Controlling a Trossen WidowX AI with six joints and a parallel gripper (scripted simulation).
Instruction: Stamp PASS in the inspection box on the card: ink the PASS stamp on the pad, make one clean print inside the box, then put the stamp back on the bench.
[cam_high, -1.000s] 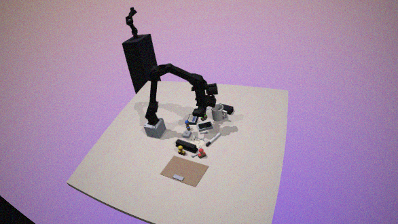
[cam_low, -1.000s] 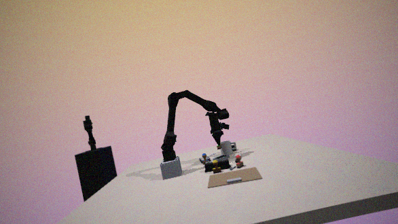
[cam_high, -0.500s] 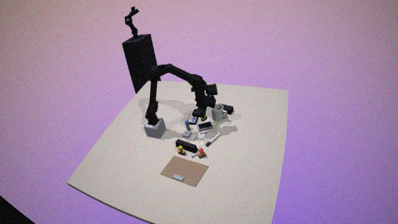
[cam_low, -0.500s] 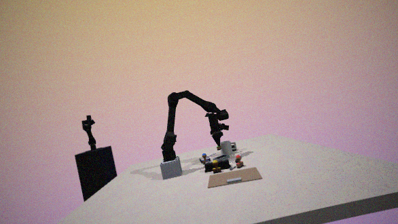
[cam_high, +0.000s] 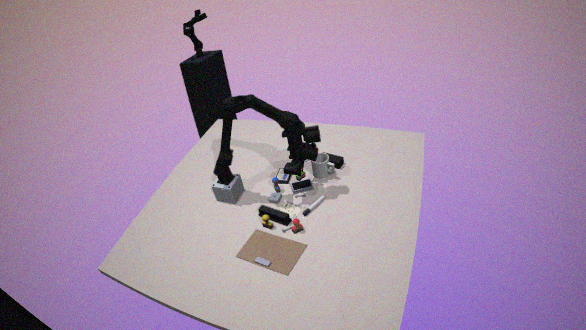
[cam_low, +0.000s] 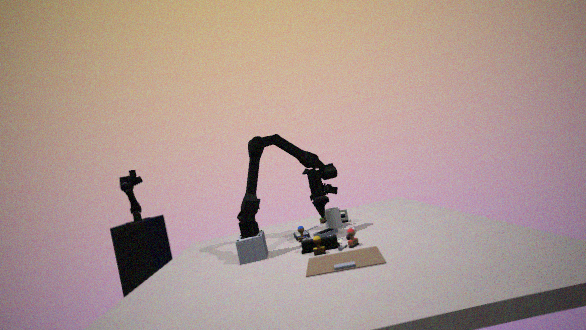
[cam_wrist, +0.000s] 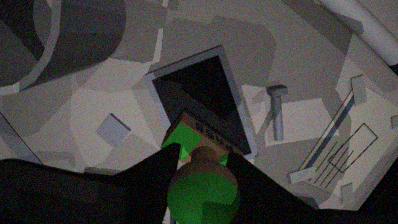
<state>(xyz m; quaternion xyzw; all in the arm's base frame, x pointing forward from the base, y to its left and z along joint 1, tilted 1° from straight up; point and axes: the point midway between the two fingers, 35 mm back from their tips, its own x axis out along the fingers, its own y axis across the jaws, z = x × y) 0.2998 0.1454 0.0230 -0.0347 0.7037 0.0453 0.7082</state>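
Note:
My gripper (cam_high: 297, 171) (cam_low: 322, 215) (cam_wrist: 203, 156) points down and is shut on the green-knobbed stamp (cam_high: 300, 176) (cam_wrist: 202, 196). Dark lettering on the stamp's brown block is too dim to read. In the wrist view the block overlaps the near part of the ink pad (cam_wrist: 200, 87) (cam_high: 302, 186), a dark pad in a grey tray; its height over the pad is hard to tell. The pale card (cam_wrist: 369, 172) lies right of the pad in the wrist view, with small grey pieces at its edges. Its outlined box (cam_wrist: 371, 130) shows no print that I can make out.
A grey mug (cam_high: 320, 166) (cam_low: 332, 218) stands close beside the gripper. Blue (cam_high: 275, 181), yellow (cam_high: 266, 221) and red (cam_high: 297, 224) stamps stand around a black stapler-like object (cam_high: 274, 214). A marker (cam_high: 314, 205) and a bolt (cam_wrist: 278, 117) lie near the card. A brown board (cam_high: 280, 250) lies in front.

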